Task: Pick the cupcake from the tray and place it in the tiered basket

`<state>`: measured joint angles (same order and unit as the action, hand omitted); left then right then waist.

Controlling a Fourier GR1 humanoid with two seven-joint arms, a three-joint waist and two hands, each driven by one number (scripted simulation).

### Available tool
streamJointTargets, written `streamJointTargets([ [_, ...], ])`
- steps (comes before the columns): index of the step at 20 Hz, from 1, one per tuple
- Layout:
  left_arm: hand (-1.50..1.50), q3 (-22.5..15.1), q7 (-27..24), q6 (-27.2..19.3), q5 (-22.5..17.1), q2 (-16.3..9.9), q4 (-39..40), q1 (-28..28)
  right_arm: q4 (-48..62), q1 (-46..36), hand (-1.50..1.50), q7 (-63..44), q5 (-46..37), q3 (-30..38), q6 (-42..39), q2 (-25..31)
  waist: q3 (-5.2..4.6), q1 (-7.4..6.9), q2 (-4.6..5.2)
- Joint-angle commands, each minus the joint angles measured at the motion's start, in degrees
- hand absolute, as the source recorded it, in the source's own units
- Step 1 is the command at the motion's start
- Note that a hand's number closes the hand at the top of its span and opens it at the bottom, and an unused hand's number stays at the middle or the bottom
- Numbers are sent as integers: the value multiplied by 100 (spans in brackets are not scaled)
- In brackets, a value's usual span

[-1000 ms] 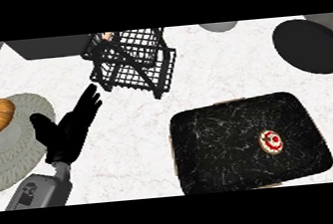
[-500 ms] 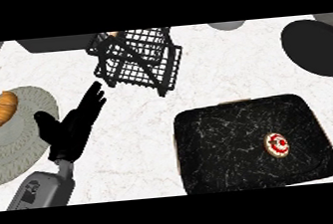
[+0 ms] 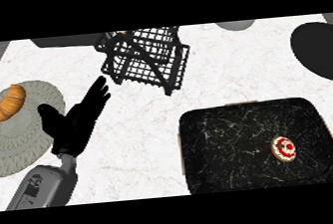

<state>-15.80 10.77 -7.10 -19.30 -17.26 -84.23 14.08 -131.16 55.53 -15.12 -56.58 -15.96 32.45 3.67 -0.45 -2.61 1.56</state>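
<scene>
A small cupcake (image 3: 284, 148) with red and white topping sits on the right part of the black marbled tray (image 3: 231, 143) at the lower right. The black wire tiered basket (image 3: 146, 58) stands at the top middle of the white counter. My left hand (image 3: 74, 119) hovers open at the left, fingers straight and pointing up toward the basket, holding nothing. It is well left of the tray. My right hand does not show in the head view.
A grey woven plate (image 3: 16, 137) at the left carries a croissant (image 3: 7, 103). A dark round pan (image 3: 326, 50) lies at the right edge. A grey bowl (image 3: 236, 25) and a dark object (image 3: 63, 41) sit along the top edge.
The whole view has slid slightly right and turned a little clockwise in the picture. The left hand keeps its open pose; nothing was taken hold of.
</scene>
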Motion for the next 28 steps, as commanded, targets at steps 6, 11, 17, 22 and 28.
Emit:
streamJointTargets([
  [6,0,-61,82,-96,136,144,14,-4,399,-1403,-150,-2829,-2448,-942,-1348,-362,27,48,-77],
  [11,0,167,7,153,34,-1,76,-239,756,-3046,-150,-4480,-2870,-1450,-2428,-366,37,152,-122],
  [17,0,358,-214,229,255,342,622,63,1646,-3812,-150,-4651,-2554,-934,-2292,-367,44,275,-144],
  [22,0,393,-308,262,439,349,247,-509,1439,-3479,-150,-4419,-2447,-735,-2180,-113,45,275,-159],
  [28,0,620,281,396,441,288,-213,-396,1916,-3718,-150,-4677,-2758,-846,-1727,-366,46,270,-161],
])
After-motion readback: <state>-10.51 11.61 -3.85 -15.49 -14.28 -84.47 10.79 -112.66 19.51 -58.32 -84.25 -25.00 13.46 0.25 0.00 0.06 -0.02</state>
